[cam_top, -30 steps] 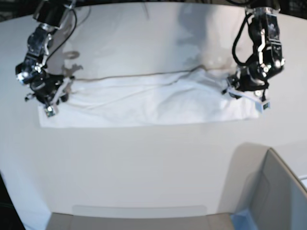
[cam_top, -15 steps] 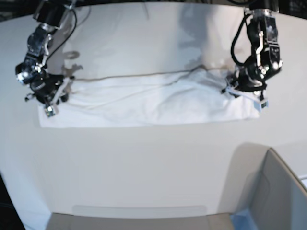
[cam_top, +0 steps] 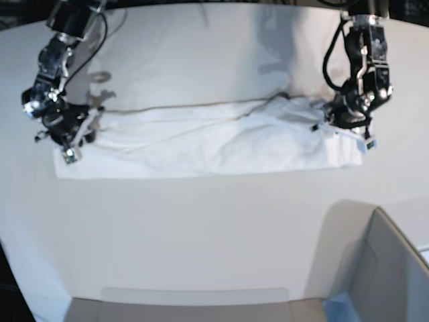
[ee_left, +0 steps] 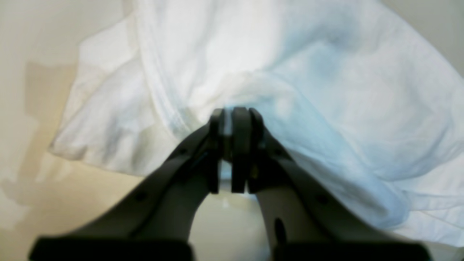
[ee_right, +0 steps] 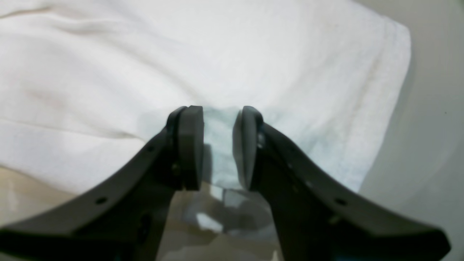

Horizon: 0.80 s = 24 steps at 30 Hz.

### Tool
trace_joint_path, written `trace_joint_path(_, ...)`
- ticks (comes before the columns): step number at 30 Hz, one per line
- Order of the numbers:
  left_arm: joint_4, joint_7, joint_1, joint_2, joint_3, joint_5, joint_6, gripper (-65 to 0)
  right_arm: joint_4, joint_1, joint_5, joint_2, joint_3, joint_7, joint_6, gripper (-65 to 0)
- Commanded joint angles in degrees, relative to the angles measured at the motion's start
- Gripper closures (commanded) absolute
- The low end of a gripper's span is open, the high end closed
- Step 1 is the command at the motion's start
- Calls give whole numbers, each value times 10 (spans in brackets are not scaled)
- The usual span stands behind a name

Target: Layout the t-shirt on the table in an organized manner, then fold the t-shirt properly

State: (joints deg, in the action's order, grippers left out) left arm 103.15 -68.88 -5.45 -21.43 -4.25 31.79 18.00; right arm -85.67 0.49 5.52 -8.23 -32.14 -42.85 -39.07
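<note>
Base view: the t-shirt [cam_top: 208,144] is stretched along 9-to-3 on the table [cam_top: 201,235]; its 3 o'clock end is pinched by the left gripper [cam_top: 335,127], while the right gripper [cam_top: 77,137] is held spread over the 9 o'clock end

Base view high, faces table [cam_top: 201,228] (wide); wrist views close, share t-shirt [cam_top: 214,141].

T-shirt [cam_top: 208,141] on table [cam_top: 201,228]; bin [cam_top: 392,275] nearer.
</note>
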Motion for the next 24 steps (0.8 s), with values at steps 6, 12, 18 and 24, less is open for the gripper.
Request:
trace_joint_path(6,8,10,38,-5,-5,3,-2,-37,-3,3,14,-5,0,-20,-9,-186)
trace_joint_path(12,-17,10,70,7,-5,-1,-1,-37,-3,3,14,-6,0,-20,-9,-186)
trace_joint_path(18,-75,57,70,5,-6,-1,-1,-37,-3,3,14,-7,-1,-20,-9,-186)
trace_joint_path(24,-109,73,67,-10,-46,2,-2,-37,-3,3,14,-7,-1,-20,-9,-186)
